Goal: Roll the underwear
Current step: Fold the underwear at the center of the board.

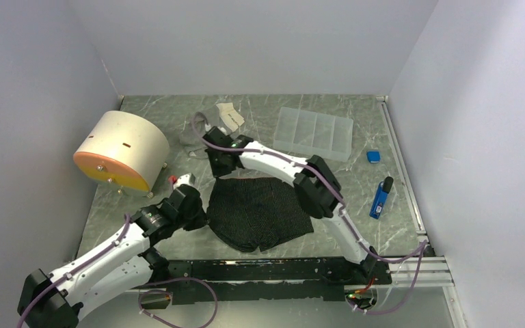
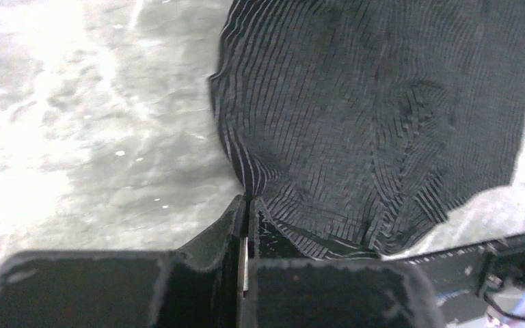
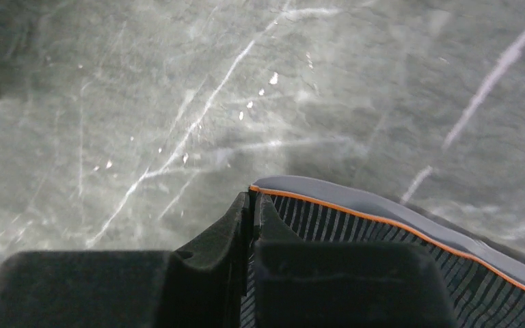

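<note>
Underwear (image 1: 260, 213) is lying flat mid-table (image 1: 164, 113). The left gripper (image 2: 248, 202) is pinching its side edge, jaws clenched, while the right gripper (image 3: 253, 197) is clamping the waistband (image 3: 396, 212) corner (grey, orange-trimmed).

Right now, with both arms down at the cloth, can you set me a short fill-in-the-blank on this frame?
1. The left gripper is ____ on the side edge of the black striped underwear.
2. The right gripper pinches the grey waistband, which carries a thin ____ line.
3. In the top view, the cream drum lies to the ____ of the underwear.
Missing words: shut; orange; left.
</note>
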You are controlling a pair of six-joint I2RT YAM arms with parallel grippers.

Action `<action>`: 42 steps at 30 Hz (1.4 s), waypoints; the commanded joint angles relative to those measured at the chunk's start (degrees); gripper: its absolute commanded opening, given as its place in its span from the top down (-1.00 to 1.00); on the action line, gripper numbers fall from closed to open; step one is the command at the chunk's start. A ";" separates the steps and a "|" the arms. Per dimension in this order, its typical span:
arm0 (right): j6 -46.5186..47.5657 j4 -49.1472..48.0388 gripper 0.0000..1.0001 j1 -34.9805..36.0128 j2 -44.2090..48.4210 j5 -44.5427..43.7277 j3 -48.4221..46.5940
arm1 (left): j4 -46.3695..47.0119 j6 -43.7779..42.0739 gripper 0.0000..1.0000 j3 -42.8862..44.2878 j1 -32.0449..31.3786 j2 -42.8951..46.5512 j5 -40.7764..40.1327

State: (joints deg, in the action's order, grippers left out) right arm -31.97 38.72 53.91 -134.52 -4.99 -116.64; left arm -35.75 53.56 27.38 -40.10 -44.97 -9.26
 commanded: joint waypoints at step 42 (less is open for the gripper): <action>7.22 -25.39 0.86 -39.23 30.20 32.78 53.76 | 24.69 -7.29 0.90 42.30 -22.68 -53.62 16.84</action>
State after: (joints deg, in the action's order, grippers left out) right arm -27.27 11.55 15.03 -101.82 30.37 -61.45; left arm -9.96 48.49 66.41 -62.37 -96.64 7.84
